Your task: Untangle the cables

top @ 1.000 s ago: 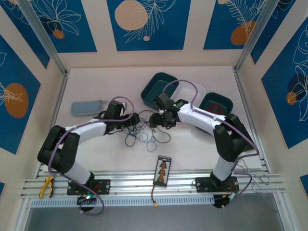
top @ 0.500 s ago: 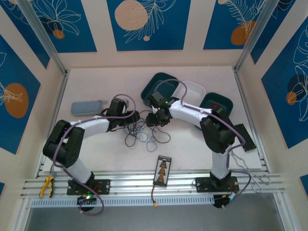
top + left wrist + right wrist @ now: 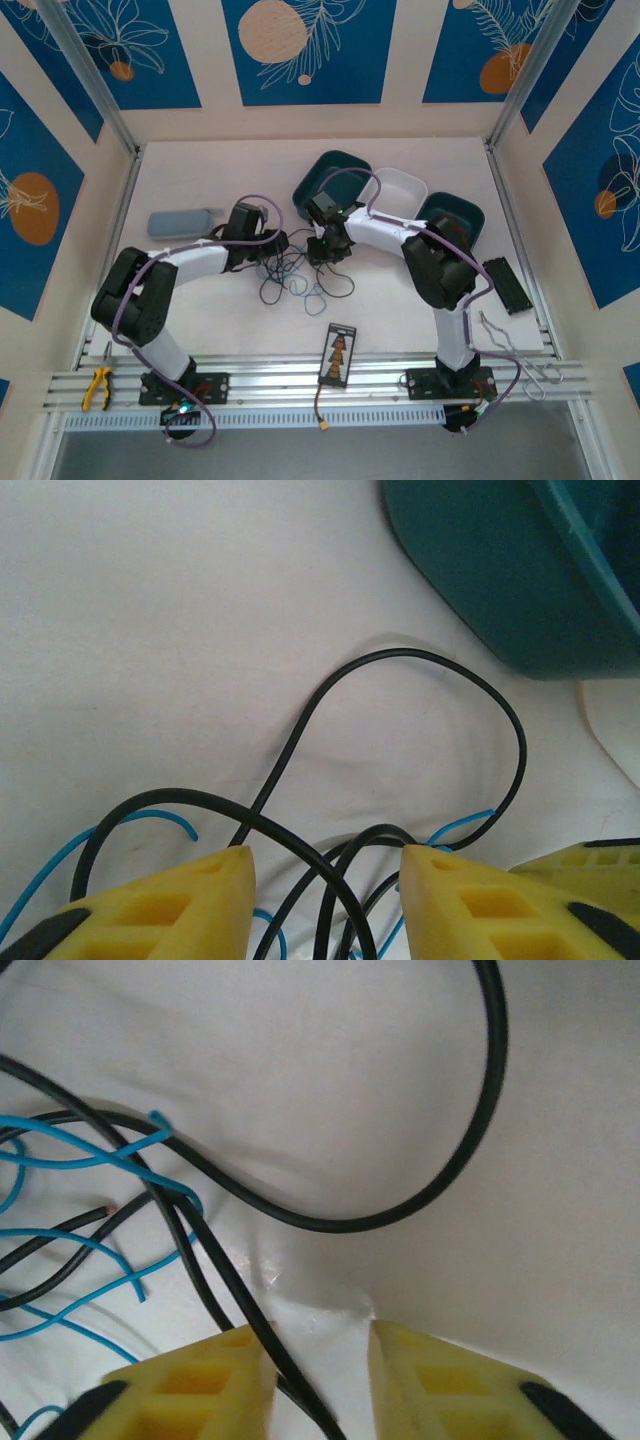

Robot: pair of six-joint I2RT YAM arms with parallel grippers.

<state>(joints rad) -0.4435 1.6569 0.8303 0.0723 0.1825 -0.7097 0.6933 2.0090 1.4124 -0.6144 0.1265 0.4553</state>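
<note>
a: left gripper [image 3: 325, 865], state?
b: fingers [image 3: 170, 900] were seen apart, nothing clamped. several black strands of the cables [image 3: 298, 280] were straddled by the gap. a blue wire [image 3: 462, 825] was seen just beside one tip.
a: right gripper [image 3: 320, 1332]?
b: also apart, with a narrower gap. one black wire [image 3: 228, 1278] was seen running along the inner edge of one finger, touching or nearly, not pinched.
a: where was the bunch?
b: it was laid loose on the table [image 3: 200, 170] at centre, between the two grippers and near the teal tray [image 3: 330, 178].
a: how should the grab be done?
b: judgement only: one strand should be taken per side, not the bundle. several blacks were crossed inside the left gap, so all would likely be caught by a clamp there and the knot merely dragged. different wires should be picked, then drawn apart low and slowly.
a: obstructions?
b: the grippers were parked almost tip to tip, so contact was judged a risk. the tray wall was close behind the big black loop [image 3: 400, 652], which could be snagged. the white tray [image 3: 405, 190], second teal tray [image 3: 455, 215], grey pouch [image 3: 180, 222] and small black card [image 3: 340, 355] were well apart and not judged a problem.
</note>
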